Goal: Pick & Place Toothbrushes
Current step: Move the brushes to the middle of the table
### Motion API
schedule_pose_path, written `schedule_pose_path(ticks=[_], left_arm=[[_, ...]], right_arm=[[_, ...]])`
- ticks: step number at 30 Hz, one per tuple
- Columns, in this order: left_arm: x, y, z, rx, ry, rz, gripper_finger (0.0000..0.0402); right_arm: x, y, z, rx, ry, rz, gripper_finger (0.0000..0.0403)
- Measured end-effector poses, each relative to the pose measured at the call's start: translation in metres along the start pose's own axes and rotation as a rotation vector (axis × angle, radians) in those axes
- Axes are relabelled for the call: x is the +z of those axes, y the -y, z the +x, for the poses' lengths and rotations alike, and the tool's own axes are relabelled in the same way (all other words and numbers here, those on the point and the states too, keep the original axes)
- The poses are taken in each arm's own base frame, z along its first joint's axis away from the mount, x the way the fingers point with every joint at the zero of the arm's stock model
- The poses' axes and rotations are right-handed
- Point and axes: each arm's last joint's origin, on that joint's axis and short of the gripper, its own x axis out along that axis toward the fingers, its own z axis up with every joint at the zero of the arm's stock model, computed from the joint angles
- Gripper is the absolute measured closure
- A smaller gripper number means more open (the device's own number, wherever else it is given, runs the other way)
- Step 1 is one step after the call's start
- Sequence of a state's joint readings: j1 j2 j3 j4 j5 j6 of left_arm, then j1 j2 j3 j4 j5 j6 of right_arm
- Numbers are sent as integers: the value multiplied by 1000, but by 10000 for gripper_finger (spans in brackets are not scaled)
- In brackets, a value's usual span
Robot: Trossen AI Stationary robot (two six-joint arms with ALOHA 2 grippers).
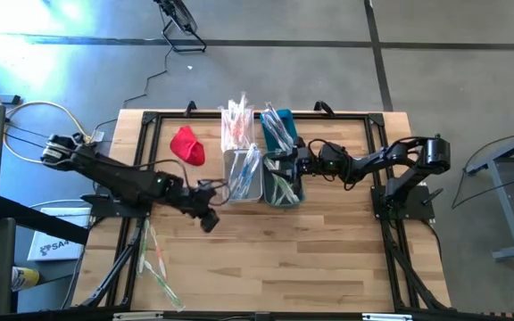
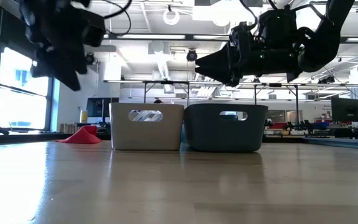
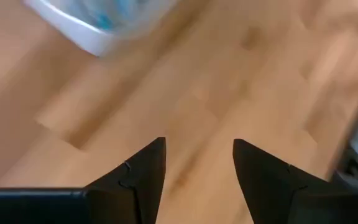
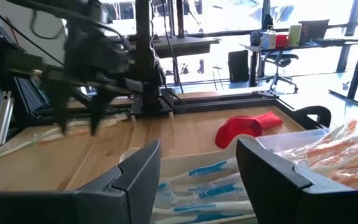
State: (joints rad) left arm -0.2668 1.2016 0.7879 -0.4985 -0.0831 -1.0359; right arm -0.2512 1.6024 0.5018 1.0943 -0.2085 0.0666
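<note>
Bright windows point(image 2: 17, 93), grey floor point(image 1: 471, 80)

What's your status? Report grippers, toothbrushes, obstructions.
Left gripper open, empty, above bare table beside white bin. Right gripper open, empty, over teal bin. Loose toothbrushes on table near left arm. Nothing blocking them.
</note>
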Motion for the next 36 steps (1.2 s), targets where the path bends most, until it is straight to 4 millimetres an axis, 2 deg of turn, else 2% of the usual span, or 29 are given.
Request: schedule_pose_path(ticks=[8,20,36], left_arm=[[-21,14,-3,-121,-162,55,218],[-16,26,-5,-233,-87,-9,218],[-16,26,-5,-229,-85,-26,218]], right_arm=[[-1,0,0,0,-6,-3,199],[-1,0,0,0,-6,-9,199],[6,0,0,3,58,-31,199]])
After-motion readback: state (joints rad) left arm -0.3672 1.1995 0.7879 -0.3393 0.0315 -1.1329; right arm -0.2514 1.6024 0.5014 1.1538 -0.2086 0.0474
